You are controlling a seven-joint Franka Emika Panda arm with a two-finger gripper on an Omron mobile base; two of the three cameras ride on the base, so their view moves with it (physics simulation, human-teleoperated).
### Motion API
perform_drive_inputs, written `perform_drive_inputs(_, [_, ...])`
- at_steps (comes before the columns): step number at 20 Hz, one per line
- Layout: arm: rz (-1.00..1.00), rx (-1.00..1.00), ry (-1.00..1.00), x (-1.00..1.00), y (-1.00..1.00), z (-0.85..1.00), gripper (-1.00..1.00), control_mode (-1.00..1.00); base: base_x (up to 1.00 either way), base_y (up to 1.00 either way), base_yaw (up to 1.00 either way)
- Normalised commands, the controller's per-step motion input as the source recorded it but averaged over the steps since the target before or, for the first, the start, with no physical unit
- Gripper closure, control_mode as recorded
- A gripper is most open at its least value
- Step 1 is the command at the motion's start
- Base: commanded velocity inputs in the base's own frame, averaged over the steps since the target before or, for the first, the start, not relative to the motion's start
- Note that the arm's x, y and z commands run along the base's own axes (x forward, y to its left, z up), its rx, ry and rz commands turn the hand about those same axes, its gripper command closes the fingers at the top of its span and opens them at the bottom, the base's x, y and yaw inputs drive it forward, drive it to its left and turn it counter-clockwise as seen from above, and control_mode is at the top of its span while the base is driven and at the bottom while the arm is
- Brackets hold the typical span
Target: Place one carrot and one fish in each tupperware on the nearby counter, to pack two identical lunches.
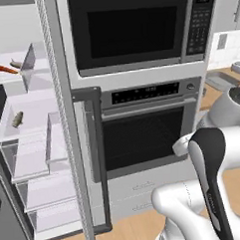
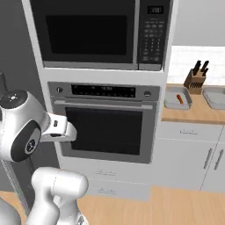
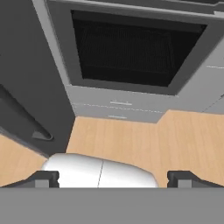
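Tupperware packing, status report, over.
Gripper open, empty, facing the oven. One carrot in left tupperware. Fridge shelves hold a carrot and fish.

1. The microwave (image 2: pixel 99 33) has a small display at the top of its keypad, in the upper middle of the right base view; the marks on it are too blurred to read.
2. The oven (image 2: pixel 105 121) control strip, mid-frame, carries pale marks, likewise illegible.
3. No other text, label, brand or number can be made out anywhere.
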Motion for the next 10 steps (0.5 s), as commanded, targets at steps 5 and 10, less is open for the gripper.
perform_drive_inputs(5, [0.0, 0.0, 0.0, 0.0, 0.0, 0.0, -1.0, 1.0, -1.0, 0.3, 0.0])
perform_drive_inputs(10, [0.0, 0.0, 0.0, 0.0, 0.0, 0.0, -1.0, 1.0, -1.0, 0.61, 0.01])
